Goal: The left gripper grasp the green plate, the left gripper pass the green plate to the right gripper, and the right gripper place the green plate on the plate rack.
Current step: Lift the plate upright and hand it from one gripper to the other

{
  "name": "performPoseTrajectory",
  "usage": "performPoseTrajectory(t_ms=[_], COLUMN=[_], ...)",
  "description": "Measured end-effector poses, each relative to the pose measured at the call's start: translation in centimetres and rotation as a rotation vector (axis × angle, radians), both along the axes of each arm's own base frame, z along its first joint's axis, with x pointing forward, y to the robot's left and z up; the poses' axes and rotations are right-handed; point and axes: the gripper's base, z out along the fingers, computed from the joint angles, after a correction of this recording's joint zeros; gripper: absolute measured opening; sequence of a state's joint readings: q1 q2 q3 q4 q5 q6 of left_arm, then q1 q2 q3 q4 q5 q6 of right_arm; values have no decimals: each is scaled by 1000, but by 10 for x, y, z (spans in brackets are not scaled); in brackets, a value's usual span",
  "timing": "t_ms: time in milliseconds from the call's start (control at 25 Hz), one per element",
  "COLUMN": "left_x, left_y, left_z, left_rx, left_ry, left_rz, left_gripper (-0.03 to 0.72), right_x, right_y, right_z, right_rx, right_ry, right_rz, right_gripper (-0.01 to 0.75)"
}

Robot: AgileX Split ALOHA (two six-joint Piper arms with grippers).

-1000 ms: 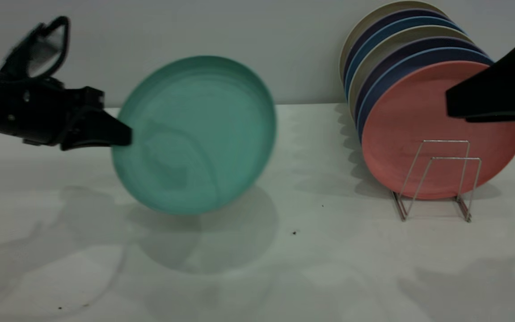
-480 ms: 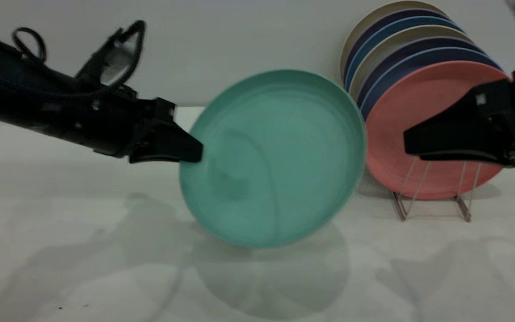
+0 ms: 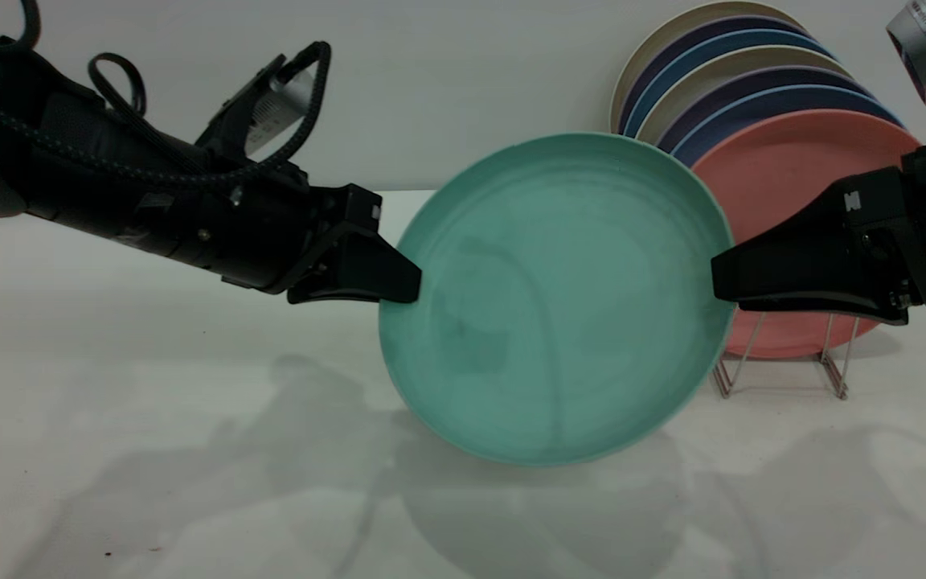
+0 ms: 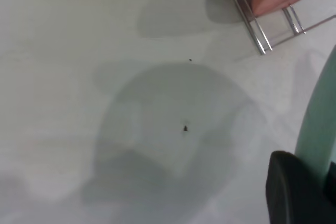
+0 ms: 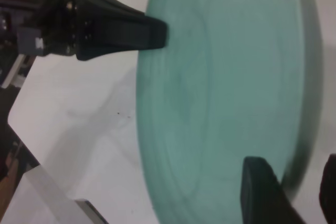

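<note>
A white tabletop [image 3: 149,450] under a plain grey wall carries one green plate [image 3: 559,297] held upright in the air, pinched at its rim by the left gripper [image 3: 407,283]. The right gripper [image 3: 719,277] straddles the opposite rim, its fingers [image 5: 260,192] not visibly clamped. If the left gripper releases before the right one bites, the plate probably drops. One plate rack [image 3: 780,366] holds seven plates, a salmon-pink plate [image 3: 792,169] foremost.

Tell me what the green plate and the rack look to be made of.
Green plate: probably matte plastic or melamine; it has an even teal surface with soft, dull reflections and no glassy glare. The left pincer grips one rim, and the right pincer is at the opposite rim. Rack: thin bare metal wire, going by its silver sheen and slim bent rods.
</note>
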State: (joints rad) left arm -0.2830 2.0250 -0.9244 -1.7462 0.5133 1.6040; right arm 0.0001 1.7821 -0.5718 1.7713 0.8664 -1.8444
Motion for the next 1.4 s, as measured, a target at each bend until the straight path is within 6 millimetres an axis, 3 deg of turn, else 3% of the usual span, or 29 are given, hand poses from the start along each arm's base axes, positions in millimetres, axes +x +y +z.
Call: performPoseTrajectory(t_ms=[280, 640, 840, 1000, 1240, 1400], left_x=[-9, -12, -12, -14, -15, -14], left_y=[-18, -22, -23, -25, -26, -17], left_z=[2, 3, 4, 5, 7, 10], left_rx=[-39, -47, -58, -87, -130, -177], left_ry=[7, 6, 15, 32, 77, 109], left_rz=[-66, -85, -83, -88, -74, -94], left_gripper=[13, 14, 49, 187, 511, 599], right_x=[0, 1, 2, 2, 2, 1], right_y=[0, -1, -2, -3, -3, -2], right_z=[0, -1, -2, -3, -3, -2], right_rx=[1, -3, -21, -24, -27, -27], right_ry=[-1, 9, 17, 18, 12, -7], right_rz=[1, -24, -38, -41, -32, -10], right_gripper=[281, 151, 126, 94, 74, 73])
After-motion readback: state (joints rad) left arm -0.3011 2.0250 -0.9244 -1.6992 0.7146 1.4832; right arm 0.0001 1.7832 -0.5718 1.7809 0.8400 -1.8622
